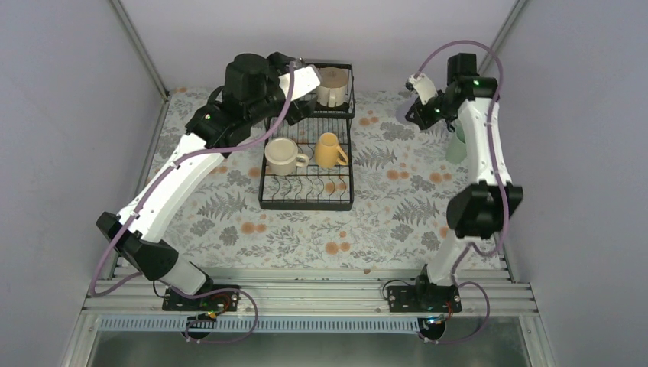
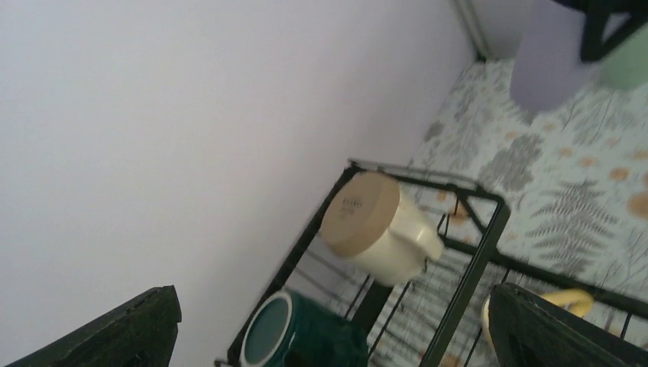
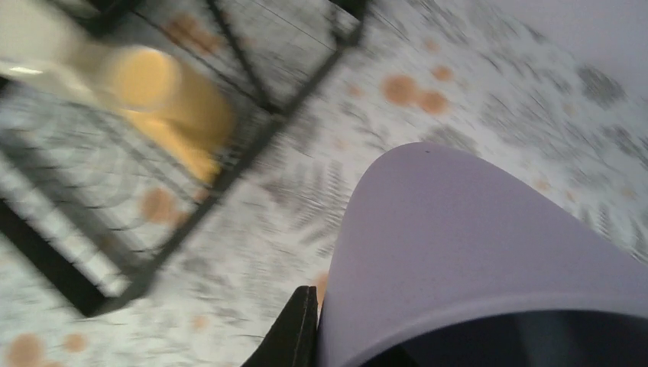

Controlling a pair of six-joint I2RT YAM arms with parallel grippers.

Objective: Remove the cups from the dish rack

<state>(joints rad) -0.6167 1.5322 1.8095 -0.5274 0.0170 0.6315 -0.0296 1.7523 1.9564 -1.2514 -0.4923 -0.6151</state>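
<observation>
Over the dish rack (image 1: 306,205) the left hand (image 2: 334,300) is spread (dark green cup (image 2: 306,336) shown only at that wrist); the lavender cup (image 3: 474,245) is pinched by the right hand (image 1: 413,115).

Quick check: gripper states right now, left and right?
Left gripper: open, holding nothing.
Right gripper: closed on the lavender cup.

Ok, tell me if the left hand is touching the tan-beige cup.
Apart. The left wrist view shows the left hand open, its fingers well clear of the tan-beige cup.
</observation>
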